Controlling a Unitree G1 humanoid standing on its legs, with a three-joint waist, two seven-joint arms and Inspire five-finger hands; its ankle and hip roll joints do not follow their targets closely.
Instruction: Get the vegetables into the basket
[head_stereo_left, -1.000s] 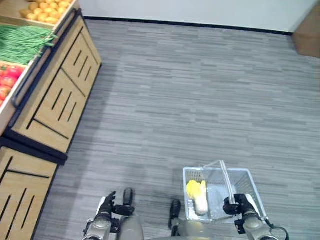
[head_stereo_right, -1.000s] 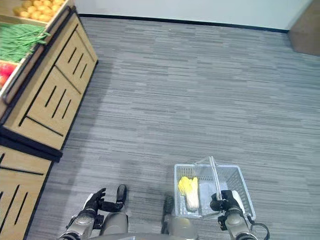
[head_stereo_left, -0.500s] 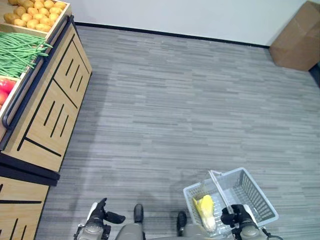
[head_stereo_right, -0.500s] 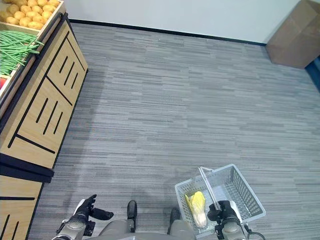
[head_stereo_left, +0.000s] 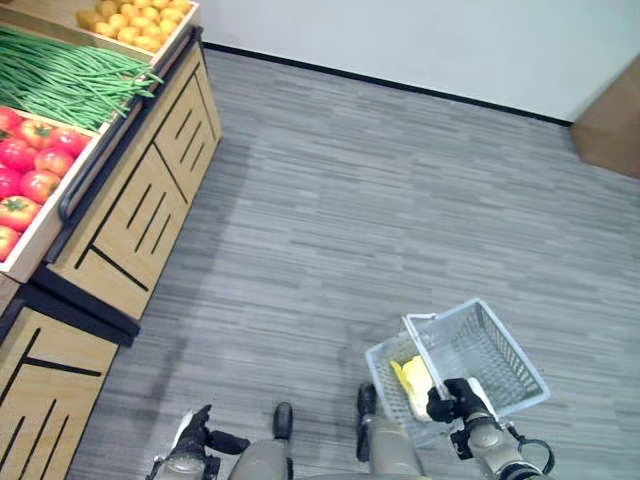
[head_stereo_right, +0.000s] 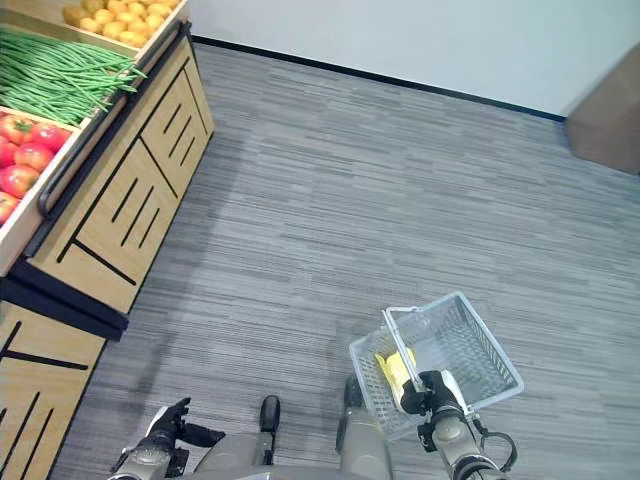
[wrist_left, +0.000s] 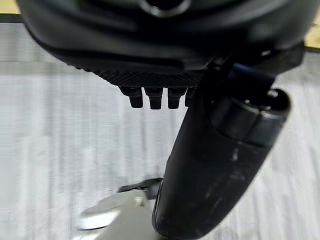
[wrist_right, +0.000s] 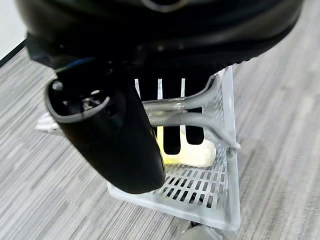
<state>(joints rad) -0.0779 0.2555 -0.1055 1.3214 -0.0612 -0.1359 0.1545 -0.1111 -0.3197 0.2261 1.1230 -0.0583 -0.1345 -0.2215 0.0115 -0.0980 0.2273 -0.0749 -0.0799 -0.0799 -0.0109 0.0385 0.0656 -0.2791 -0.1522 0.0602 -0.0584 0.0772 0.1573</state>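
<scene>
Left eye view: your right hand (head_stereo_left: 455, 400) is curled round the handle (head_stereo_left: 420, 345) of the pale grey basket (head_stereo_left: 500, 350), which hangs over the grey floor (head_stereo_left: 380, 200) at lower right. 1 yellow-white cabbage (head_stereo_left: 413, 378) lies inside the basket at the end nearest you. Your left hand (head_stereo_left: 195, 432) sits low at lower left, holding nothing. A wooden produce stand (head_stereo_left: 130, 220) runs along the left, with tomatoes (head_stereo_left: 25, 170), green beans (head_stereo_left: 70, 80) and small yellow produce (head_stereo_left: 135, 22) in its trays. A brown box (head_stereo_left: 612, 125) stands at the far right by the wall.

Right eye view: same layout; the basket (head_stereo_right: 470, 345) tilts, and the right hand (head_stereo_right: 435, 390) is clamped on its handle.

Left wrist view: the left hand (wrist_left: 165, 60) has its fingers (wrist_left: 152, 97) extended, thumb out, nothing in it.

Right wrist view: fingers (wrist_right: 172, 135) wrap the clear handle (wrist_right: 185, 107); the cabbage (wrist_right: 187, 152) rests on the basket floor (wrist_right: 200, 187) below them.
</scene>
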